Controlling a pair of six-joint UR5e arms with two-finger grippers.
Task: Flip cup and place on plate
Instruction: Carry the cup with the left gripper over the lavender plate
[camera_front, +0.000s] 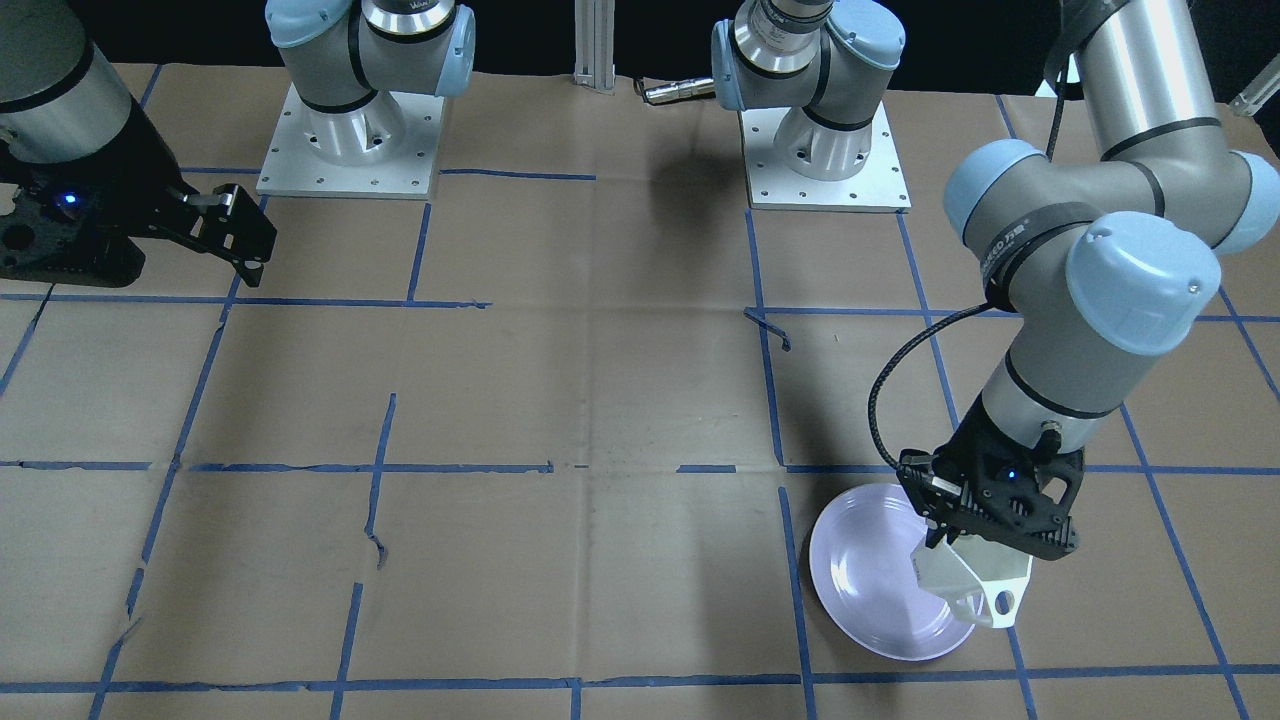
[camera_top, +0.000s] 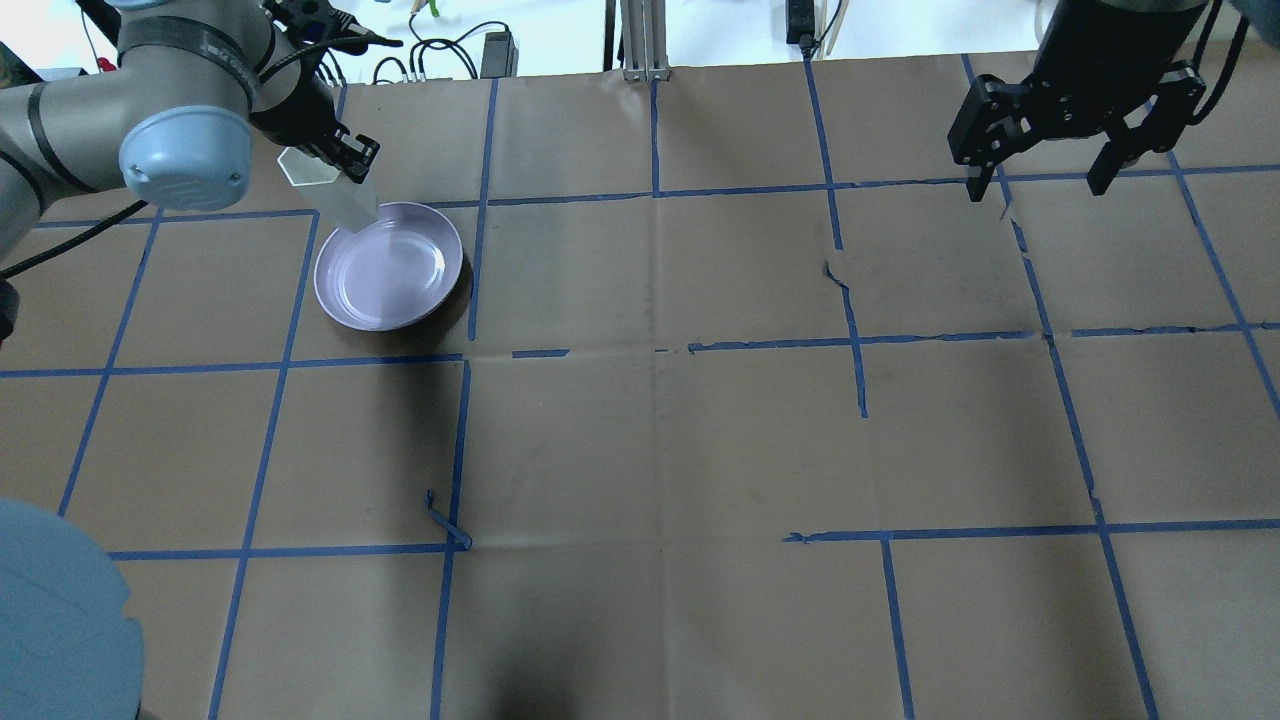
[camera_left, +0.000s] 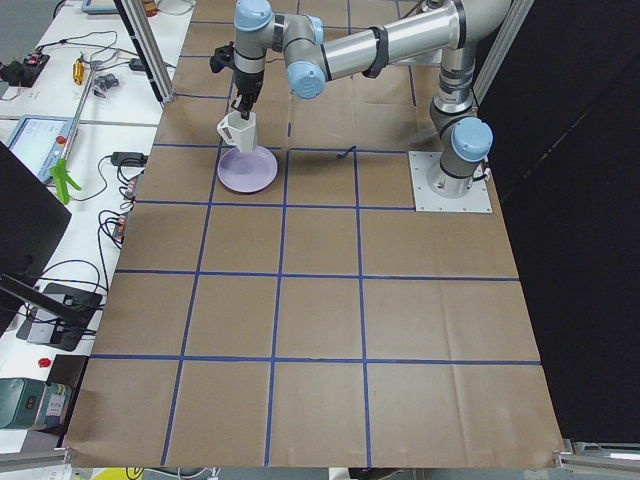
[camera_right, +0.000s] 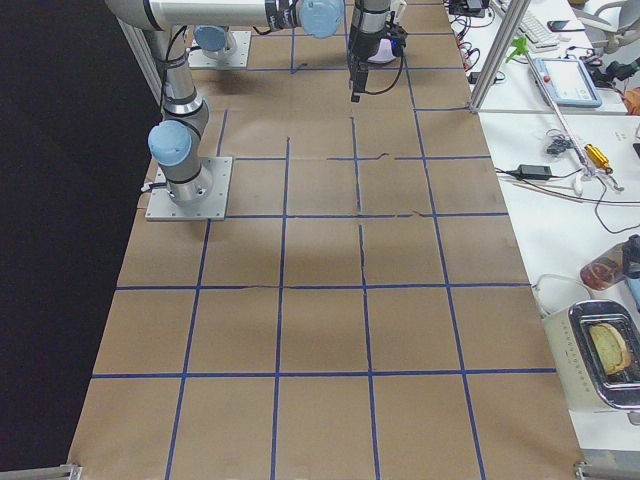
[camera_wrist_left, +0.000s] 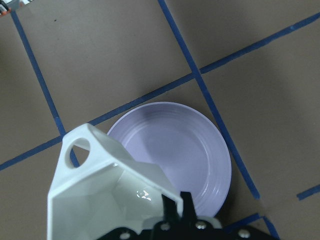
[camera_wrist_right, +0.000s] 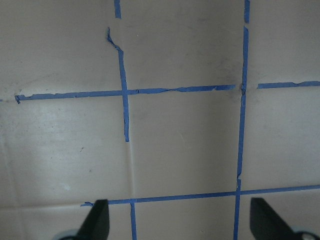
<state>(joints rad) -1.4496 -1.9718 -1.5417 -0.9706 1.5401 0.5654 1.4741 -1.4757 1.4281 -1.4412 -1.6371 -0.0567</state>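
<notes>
**Cup** (camera_front: 962, 583): white, faceted. Gripped by the left hand and held clear of the brown paper, roughly upright with a slight tilt. Polygonal rim uppermost in the left side view. Handle (camera_front: 1003, 602) pointing away from the plate's middle. Positioned over the plate's rim on the side toward the robot's left end of the surface. Contact between cup base and plate cannot be told. No teal mark made out.

**Plate** (camera_front: 868, 585): round, pale lavender, glossy, with a raised rim. Flat on the surface at the robot's far left, beside a tape crossing. Inside bare except where the cup overlaps its edge.

**Left hand** (camera_front: 958, 540): black, two-fingered, pointing down from above. Clenched on the cup's wall near the rim. One finger visible against the wall in the left wrist view.

**Right hand** (camera_top: 1037, 182): released, fingers spread wide and grasping nothing. Raised above the surface on the robot's right side, well apart from cup and plate. Only paper and tape between the fingertips in the right wrist view.

**Surface** (camera_top: 650, 450): covered in brown paper and divided into squares by blue tape (camera_top: 760, 345), with the tape torn or lifted in a few spots.
</notes>
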